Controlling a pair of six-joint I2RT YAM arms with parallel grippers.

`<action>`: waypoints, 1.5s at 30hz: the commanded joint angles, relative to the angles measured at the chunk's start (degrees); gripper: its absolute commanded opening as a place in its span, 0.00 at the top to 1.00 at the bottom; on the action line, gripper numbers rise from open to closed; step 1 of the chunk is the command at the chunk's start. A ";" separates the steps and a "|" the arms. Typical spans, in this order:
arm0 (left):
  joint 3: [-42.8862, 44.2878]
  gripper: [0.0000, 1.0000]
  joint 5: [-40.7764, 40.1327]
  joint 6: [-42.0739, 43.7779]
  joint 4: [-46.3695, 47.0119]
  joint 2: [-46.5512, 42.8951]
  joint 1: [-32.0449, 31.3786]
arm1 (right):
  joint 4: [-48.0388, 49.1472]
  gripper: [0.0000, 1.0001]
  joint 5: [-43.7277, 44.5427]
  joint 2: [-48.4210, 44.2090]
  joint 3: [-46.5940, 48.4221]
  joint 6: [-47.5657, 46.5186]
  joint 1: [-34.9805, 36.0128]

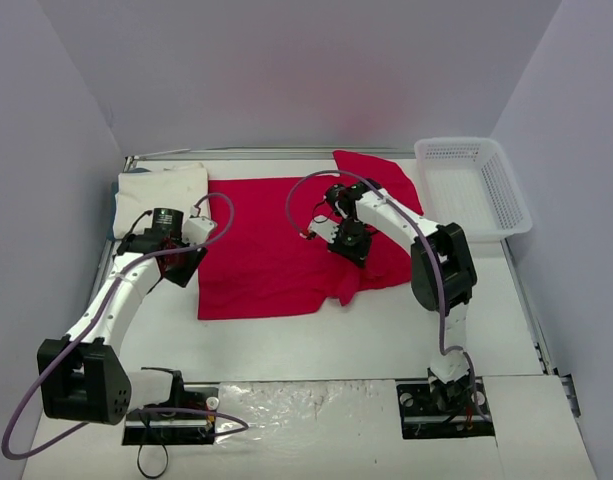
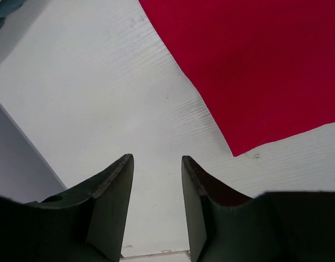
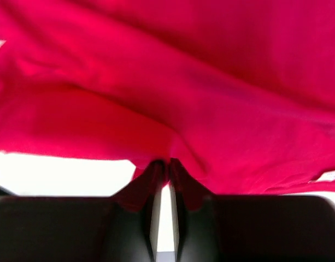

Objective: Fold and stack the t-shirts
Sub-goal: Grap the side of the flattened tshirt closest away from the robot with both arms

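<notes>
Right wrist: right gripper pinching a fold of red shirt; judged best drawn across low and evenly, edge kept straight. Left wrist: left gripper part-open, empty, over bare white table beside the shirt's corner. Top view: red shirt spread centrally, white shirt folded far-left, basket far right, pale walls around.

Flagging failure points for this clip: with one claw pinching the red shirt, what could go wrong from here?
The right claw grips only a small pinch of the red t-shirt; it might slip free when pulled. The left claw hangs open over the table, holding nothing, so a one-sided pull could drag or bunch the shirt rather than fold it.
</notes>
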 commanded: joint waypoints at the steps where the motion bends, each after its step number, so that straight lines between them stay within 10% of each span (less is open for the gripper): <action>1: 0.99 0.61 0.29 -0.43 -0.17 0.58 0.26 | -3.51 0.90 1.50 3.41 3.71 -1.38 -1.65; 15: 1.96 0.61 0.55 -0.26 -0.43 2.34 0.18 | 9.66 0.63 3.70 0.97 4.25 4.77 -3.06; 45: 0.29 0.61 -2.17 -0.08 0.18 0.06 0.18 | 35.24 0.67 9.77 -25.05 -31.17 -6.37 -3.24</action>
